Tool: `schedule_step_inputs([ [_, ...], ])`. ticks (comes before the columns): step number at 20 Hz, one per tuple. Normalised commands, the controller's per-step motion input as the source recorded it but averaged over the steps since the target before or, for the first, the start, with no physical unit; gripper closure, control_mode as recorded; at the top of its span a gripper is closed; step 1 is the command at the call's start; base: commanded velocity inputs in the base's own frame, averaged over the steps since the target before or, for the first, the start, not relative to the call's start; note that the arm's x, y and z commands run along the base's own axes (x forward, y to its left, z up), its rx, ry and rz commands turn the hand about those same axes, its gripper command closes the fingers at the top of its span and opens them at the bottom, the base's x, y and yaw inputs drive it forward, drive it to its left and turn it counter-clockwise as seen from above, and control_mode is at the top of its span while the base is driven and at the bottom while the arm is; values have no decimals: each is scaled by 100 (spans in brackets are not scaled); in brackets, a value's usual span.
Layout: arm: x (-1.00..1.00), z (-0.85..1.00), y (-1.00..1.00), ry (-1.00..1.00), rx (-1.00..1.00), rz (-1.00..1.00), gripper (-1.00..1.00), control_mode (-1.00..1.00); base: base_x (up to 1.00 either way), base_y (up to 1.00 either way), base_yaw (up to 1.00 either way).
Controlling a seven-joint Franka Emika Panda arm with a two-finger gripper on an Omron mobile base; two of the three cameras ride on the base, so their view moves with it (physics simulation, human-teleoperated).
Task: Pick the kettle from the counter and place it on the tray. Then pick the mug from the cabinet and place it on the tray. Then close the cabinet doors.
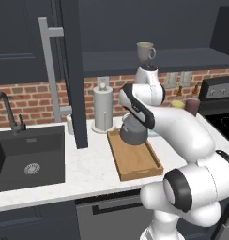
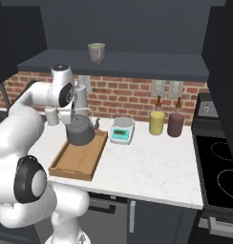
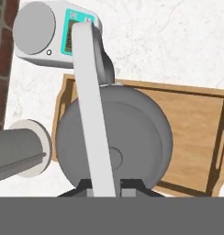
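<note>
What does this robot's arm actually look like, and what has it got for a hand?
The arm is a chain of fat, glossy white rounded segments joined by dark grey, nearly black bands and round grey joint caps. No cables or markings show. Its hand is a two-finger gripper with small dark finger tips.

Looking down past my fingers [image 3: 125, 184], I see the kettle [image 3: 132, 133] directly below, its pale handle band running from between them up across the lid knob. The kettle sits over one end of the tray [image 3: 196, 124], with the spout toward the scale [image 3: 45, 34] on the white bench [image 3: 178, 41]. The paper-towel roll [image 3: 19, 149] lies at frame left, with a brick wall [image 3: 3, 55] at that edge.
</note>
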Motion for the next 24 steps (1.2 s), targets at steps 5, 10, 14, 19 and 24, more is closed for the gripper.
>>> schedule_step_inputs([
  [5,37,-30,0,0,0,0,100,-100,0,0,0],
  [10,13,-28,0,0,0,0,100,-100,0,0,0],
  [14,9,-25,0,2,0,0,100,-100,0,0,0],
  [19,21,-23,0,0,2,0,100,-100,0,0,0],
  [24,26,-25,0,0,1,0,100,-100,0,0,0],
])
